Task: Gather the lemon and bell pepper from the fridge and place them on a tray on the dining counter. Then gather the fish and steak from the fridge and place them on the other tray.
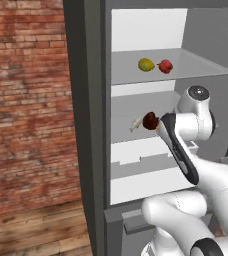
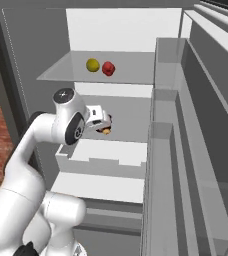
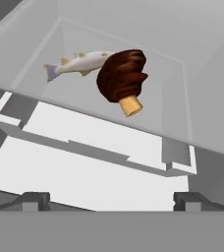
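Hand view shows my fingers (image 3: pixel 109 201) spread wide and empty below the glass shelf (image 3: pixel 178 128) carrying steak (image 3: pixel 121 78) and fish (image 3: pixel 77 63).

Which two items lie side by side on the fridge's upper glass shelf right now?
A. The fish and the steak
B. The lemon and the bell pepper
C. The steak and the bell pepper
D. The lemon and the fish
B. The lemon and the bell pepper sit next to each other on the upper glass shelf of the fridge, while the fish and the steak lie on the shelf below.
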